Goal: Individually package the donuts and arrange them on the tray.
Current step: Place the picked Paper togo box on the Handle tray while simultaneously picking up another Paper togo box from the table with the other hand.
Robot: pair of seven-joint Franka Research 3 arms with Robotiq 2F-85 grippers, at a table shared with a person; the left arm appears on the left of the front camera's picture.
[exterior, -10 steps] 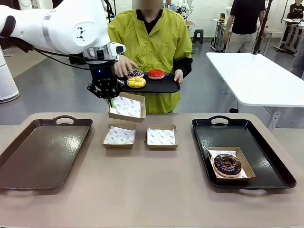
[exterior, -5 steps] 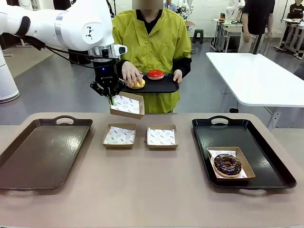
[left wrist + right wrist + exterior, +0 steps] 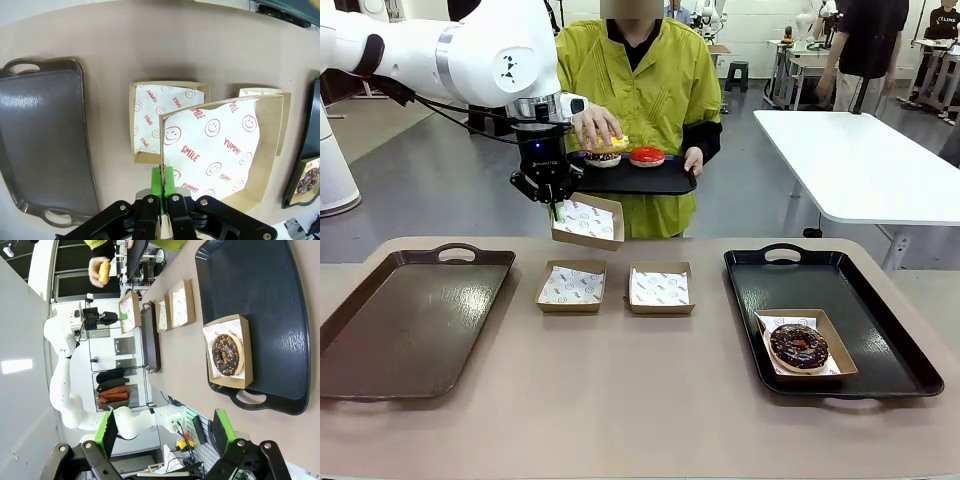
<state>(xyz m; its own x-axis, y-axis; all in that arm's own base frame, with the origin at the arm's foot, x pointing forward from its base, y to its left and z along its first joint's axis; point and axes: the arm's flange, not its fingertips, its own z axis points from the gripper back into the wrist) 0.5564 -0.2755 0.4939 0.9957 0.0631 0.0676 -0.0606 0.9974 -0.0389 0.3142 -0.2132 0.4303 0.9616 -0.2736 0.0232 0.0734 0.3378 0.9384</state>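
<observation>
The left gripper (image 3: 555,208) is clamped shut on the side wall of a paper-lined cardboard box (image 3: 588,222), near one corner. It holds the box in the air above the far edge of the table (image 3: 640,420). The box is tipped, its open face turned towards the robot's side, and its longer sides run roughly across the table. In the left wrist view the green pads (image 3: 162,181) pinch the wall, with the printed liner just beyond them.

Across the table a person holds a small black tray (image 3: 650,181) at chest height. On it the red donut (image 3: 647,155) and the purple-dark donut (image 3: 603,158) lie flat, icing up. The person's hand (image 3: 597,127) holds the yellow donut (image 3: 613,145) just above the purple-dark one. It seems roughly flat, though the fingers cover much of it.

The chocolate donut (image 3: 799,346) lies flat with its hole facing up in its own box (image 3: 807,317). That box is on the black tray (image 3: 865,300) at the robot's right, at the tray's near end. Two more lined boxes (image 3: 571,286) sit side by side between that tray and the brown tray (image 3: 410,320) at the left.

The right gripper (image 3: 164,426) hangs with its fingers spread wide apart, gripping nothing, looking nearly level across the table towards the left arm.
</observation>
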